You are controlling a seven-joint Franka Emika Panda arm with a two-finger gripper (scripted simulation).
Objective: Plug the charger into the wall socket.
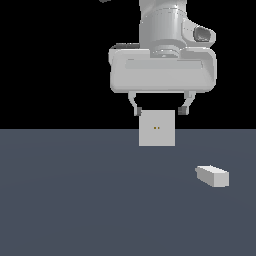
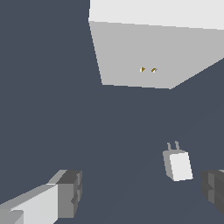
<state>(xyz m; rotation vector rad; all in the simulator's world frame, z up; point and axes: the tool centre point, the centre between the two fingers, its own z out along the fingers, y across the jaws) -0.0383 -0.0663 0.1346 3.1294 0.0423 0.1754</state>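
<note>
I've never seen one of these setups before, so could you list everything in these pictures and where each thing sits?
wall socket: one, light grey square plate with two tiny orange dots, upright on the floor, mid-scene in the exterior view.
charger: one, light grey block, lying on the floor toward the exterior view's right, apart from the socket; the wrist view shows two prongs on one end.
floor: one, dark blue-grey, flat.
hand: one, light grey with dark fingers, open, empty, up above the floor.
</note>
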